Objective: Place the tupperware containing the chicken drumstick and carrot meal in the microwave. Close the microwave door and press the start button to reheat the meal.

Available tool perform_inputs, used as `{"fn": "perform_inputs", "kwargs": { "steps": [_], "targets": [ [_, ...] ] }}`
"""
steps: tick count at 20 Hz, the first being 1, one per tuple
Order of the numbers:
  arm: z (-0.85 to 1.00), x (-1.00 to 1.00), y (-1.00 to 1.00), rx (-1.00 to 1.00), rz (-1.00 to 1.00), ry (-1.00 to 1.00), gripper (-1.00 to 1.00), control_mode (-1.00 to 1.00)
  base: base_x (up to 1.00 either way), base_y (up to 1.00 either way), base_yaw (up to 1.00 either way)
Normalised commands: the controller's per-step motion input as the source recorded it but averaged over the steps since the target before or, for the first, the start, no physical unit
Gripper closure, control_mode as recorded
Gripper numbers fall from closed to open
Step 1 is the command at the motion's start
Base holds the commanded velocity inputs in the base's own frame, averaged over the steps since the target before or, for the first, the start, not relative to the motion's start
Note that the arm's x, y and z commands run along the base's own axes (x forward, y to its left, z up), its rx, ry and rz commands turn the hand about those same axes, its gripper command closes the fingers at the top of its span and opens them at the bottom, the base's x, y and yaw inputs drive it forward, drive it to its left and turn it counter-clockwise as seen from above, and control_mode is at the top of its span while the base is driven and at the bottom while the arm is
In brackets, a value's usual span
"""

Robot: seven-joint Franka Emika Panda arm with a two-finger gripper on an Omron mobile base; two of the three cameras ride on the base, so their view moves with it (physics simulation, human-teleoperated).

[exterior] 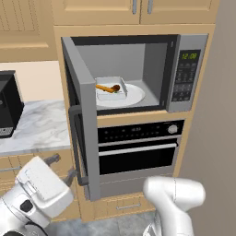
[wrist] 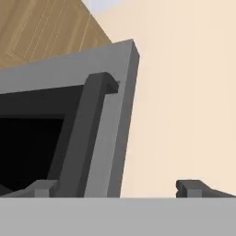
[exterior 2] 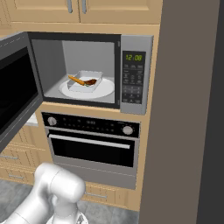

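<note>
My claw point(wrist: 117, 188) stands wide, holding nothing, its two tips on either side of the microwave door's point(wrist: 69, 106) free edge, with the slim handle point(wrist: 87, 133) at about 10 o'clock. From the left base camera the door point(exterior: 83, 115) hangs open. Inside the microwave point(exterior: 138, 71), the tupperware point(exterior: 110, 88) sits on the round white plate point(exterior: 133, 97), carrot point(exterior: 104, 87) and drumstick point(exterior: 116, 87) inside it.
</note>
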Motion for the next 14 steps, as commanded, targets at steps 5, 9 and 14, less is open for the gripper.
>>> {"fn": "perform_inputs", "kwargs": {
  "steps": [5,9,14],
  "targets": [
    [-0.11,1.0,0.0,-0.12,-0.13,-0.1,-1.0,-1.0,0.0,0.0,0.0],
    [0.0,0.96,-0.17,-0.02,-0.02,-0.07,-1.0,-1.0,0.0,0.0,0.0],
    [0.04,0.6,-0.71,0.0,0.0,-0.1,-1.0,-1.0,0.0,0.0,0.0]
  ]
}}
